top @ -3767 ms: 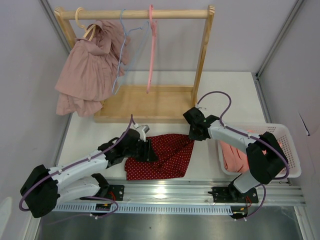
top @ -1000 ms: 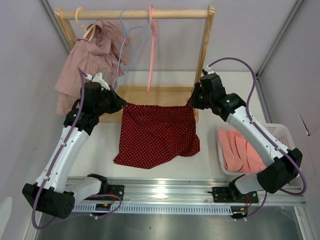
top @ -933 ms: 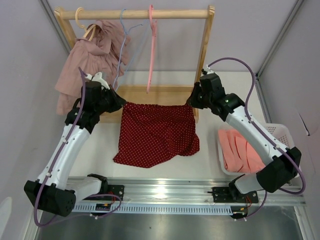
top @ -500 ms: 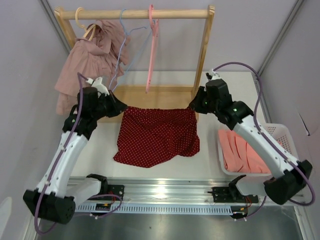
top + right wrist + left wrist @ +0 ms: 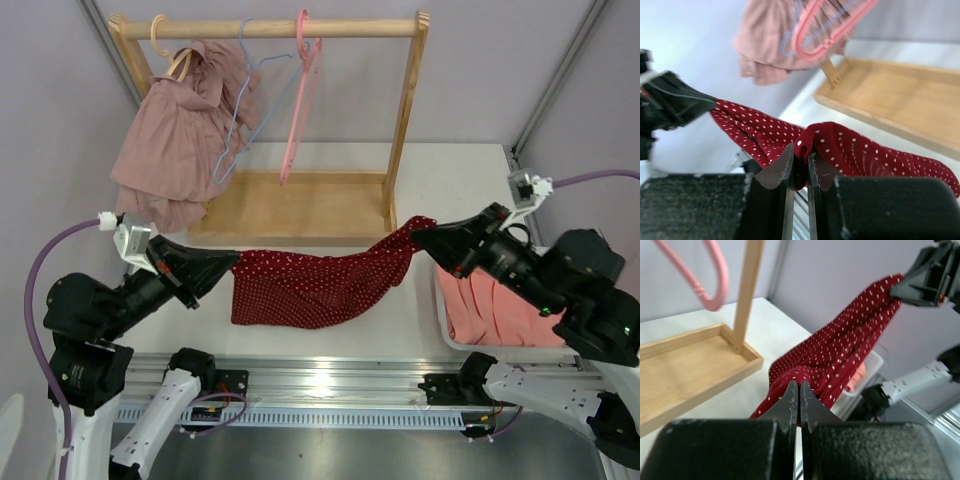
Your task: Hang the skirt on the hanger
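Note:
The red polka-dot skirt point(image 5: 320, 280) hangs stretched between my two grippers, above the table in front of the wooden rack. My left gripper point(image 5: 232, 264) is shut on its left corner; in the left wrist view the cloth point(image 5: 840, 360) runs away from the closed fingertips point(image 5: 800, 386). My right gripper point(image 5: 418, 234) is shut on the right corner, with a fold of skirt point(image 5: 850, 145) pinched between the fingers point(image 5: 800, 152). A pink hanger point(image 5: 300, 90) and a blue hanger point(image 5: 240, 110) hang empty on the rail, both swung at an angle.
The wooden rack point(image 5: 300, 205) with its tray base stands at the back. A dusty-pink garment point(image 5: 170, 140) hangs on a hanger at the rail's left end. A white basket point(image 5: 590, 340) at the right holds salmon cloth point(image 5: 490, 310).
Both arms have risen towards the camera and pulled back from the rack, carrying the skirt, which now sags between them. The pink and blue hangers have swung out.

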`<state>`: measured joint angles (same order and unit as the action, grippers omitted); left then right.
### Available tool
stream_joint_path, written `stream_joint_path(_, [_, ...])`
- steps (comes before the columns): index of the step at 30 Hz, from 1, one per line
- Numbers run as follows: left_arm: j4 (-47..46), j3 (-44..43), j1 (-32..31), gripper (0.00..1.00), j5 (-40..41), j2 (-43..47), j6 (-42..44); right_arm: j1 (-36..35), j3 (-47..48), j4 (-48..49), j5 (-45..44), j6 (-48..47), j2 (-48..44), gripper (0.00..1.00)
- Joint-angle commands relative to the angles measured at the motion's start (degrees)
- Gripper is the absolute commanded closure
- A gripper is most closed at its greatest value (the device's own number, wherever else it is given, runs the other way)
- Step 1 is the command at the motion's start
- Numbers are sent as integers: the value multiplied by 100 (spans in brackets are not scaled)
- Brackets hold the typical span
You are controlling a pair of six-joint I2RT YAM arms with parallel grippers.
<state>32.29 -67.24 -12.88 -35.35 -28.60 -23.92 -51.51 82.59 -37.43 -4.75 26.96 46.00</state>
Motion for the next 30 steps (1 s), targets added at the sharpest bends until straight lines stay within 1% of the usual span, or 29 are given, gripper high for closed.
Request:
stream_joint_path(1, [-4,45,-74,100,-420,144,-94,-61,144,87,377,-173,-257,100])
stream_joint_path(3, [-21,-122,-74,100,-437,197,-165,-70,257,-1,405,-174,-337,100])
stream_joint_path(4, [-4,-288,-83,100,-385,179,-305,-70,301,-79,605,-156,-302,100])
stream_joint_path(6, [101,-648,-100,100,-193,75,-402,-70,407,-72,695,-77,-258,100])
stream_joint_path(7, [215,-745,-92,100,279,-4,-481,-61,468,-106,652,-42,-206,100])
stream_joint_path(8, [642,-981,-91,100,518,-127,-464,-61,556,-185,573,-16,-23,100])
stream_joint_path(9, [855,-1140,-91,100,712,-276,-429,-70,652,-403,494,-15,110,100])
stream_joint_path(10, [1014,-1168,-91,100,1114,-574,-403,-61,810,-536,119,-15,259,100])
stream_joint_path(13, [1060,-774,-92,100,1381,-944,-429,26,1004,-1002,-306,11,1014,100])
stream_joint_path(14, [964,-477,-83,100,1399,-1198,-473,148,979,-1047,-194,20,1425,100])
stream_joint_path(15, [711,-143,-57,100,1347,-1322,-499,367,918,-1021,60,37,1621,100])
stream_joint_path(16, [543,25,-39,100,1321,-1445,-586,944,639,-934,367,116,1797,100])
stream_joint_path(17, [341,375,-21,100,1303,-1655,-639,1228,444,-802,1075,134,1955,100])
stream_joint_path(18, [17,631,66,100,1233,-1788,-683,1448,208,-436,1247,125,2244,100])
stream_joint_path(19, [-108,729,102,100,1224,-1911,-710,1781,14,-293,1284,90,2403,100])
stream_joint_path(20, [-240,913,145,100,1259,-2208,-710,1906,-275,-187,1310,55,2596,100])
stream_joint_path(21, [-432,1028,224,100,1302,-2377,-675,2012,-409,101,1476,29,2981,100])
stream_joint_path(23, [-636,1151,330,100,1312,-2824,-649,2267,-751,419,1574,37,3309,100])
stream_joint_path(24, [-697,1143,400,100,1407,-2940,-579,2285,-822,708,1661,20,3458,100])
stream_joint_path(25, [-863,1161,436,100,1443,-3037,-544,2294,-875,815,1645,28,3677,100])
stream_joint_path(27, [-918,1047,523,100,1557,-3273,-439,2303,-946,1008,1618,46,3820,100])
stream_joint_path(30, [-962,897,664,100,1645,-3458,-307,2294,-972,966,1460,29,3969,100])
